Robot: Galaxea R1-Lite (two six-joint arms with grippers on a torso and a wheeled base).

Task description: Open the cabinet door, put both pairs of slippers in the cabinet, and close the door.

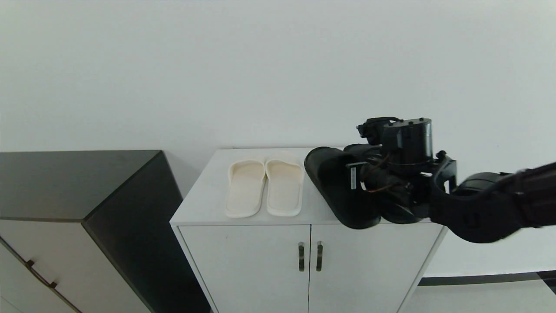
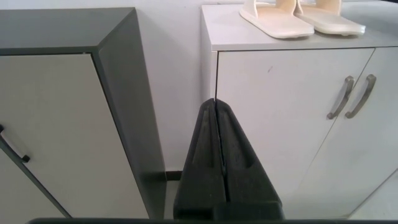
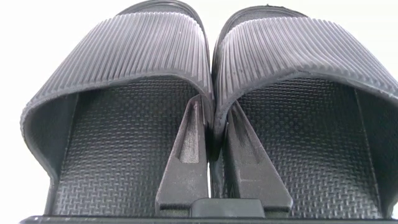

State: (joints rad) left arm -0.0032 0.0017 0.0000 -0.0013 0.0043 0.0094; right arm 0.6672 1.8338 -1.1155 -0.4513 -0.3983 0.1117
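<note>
Grip looks thin: right gripper pinches the inner edges of 2 black slippers just above the white cabinet, top right. Its doors are shut, left gripper closed, empty; lifting further could drop 1 slipper.

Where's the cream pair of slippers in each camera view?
Head view: cream slippers on the white cabinet, left of the black slippers.
Left wrist view: cream slippers on the white cabinet, above its door handles.
Right wrist view: black slippers, in the right gripper.
Shared landmark: the door handles.
</note>
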